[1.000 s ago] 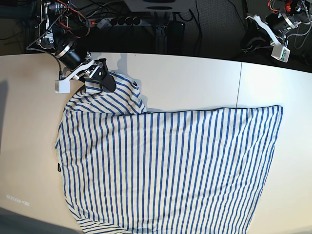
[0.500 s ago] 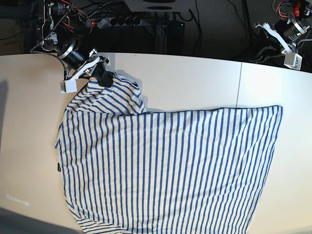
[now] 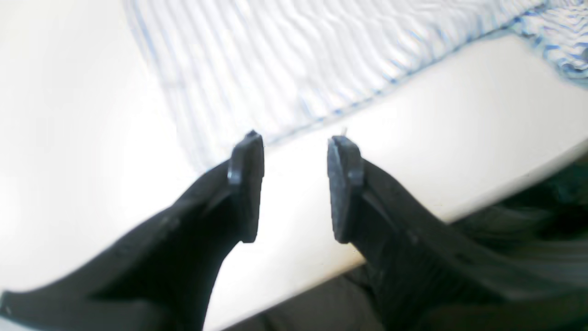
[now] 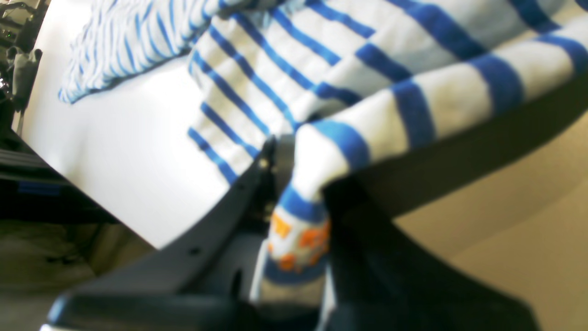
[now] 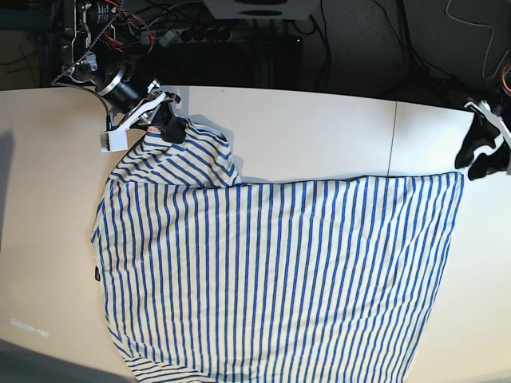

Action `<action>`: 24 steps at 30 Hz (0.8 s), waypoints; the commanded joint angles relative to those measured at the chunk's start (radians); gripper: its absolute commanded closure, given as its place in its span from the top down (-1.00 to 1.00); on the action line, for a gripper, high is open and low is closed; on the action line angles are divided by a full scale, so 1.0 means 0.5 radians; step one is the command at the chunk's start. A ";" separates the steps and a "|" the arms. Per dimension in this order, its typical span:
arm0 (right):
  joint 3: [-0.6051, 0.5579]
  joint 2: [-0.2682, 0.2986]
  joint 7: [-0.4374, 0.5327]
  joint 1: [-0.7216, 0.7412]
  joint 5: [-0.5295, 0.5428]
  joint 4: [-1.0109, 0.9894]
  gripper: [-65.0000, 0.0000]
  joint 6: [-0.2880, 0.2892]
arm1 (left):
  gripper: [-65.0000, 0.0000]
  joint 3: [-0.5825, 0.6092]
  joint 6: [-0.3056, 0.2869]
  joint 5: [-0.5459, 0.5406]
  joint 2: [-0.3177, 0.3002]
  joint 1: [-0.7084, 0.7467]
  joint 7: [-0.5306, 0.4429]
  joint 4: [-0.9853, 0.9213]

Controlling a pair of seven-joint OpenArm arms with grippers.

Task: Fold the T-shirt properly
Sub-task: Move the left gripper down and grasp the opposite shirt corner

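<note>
The T-shirt (image 5: 271,271) lay spread flat over the lower and middle desk (image 5: 319,136). At the frame's right edge my left gripper (image 5: 479,163) hung with its jaws apart and empty beside the shirt's corner. At upper left my right gripper (image 5: 169,128) was clamped on a sleeve fold.

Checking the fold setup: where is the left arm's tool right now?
In the base view, the left tool hovers open at the right edge, just off the T-shirt's upper-right corner.

Parted left hand (image 3: 294,184) over table (image 3: 436,138), blurred, seemingly striped T-shirt (image 3: 285,59) beyond.
</note>
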 commanded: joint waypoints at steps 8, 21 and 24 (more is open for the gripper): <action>0.003 0.018 -0.076 -0.009 -0.112 -0.003 -1.00 -0.011 | -0.12 0.344 0.068 -0.091 -0.136 -0.652 -0.071 -0.871; 0.003 0.017 -0.077 0.016 -0.122 -0.003 -1.00 -0.011 | -0.13 0.706 0.066 -0.143 -0.136 -1.154 -0.203 -1.371; 0.003 0.017 -0.077 0.016 -0.121 -0.003 -1.00 -0.011 | -0.13 0.706 0.067 -0.143 -0.130 -1.154 -0.150 -1.371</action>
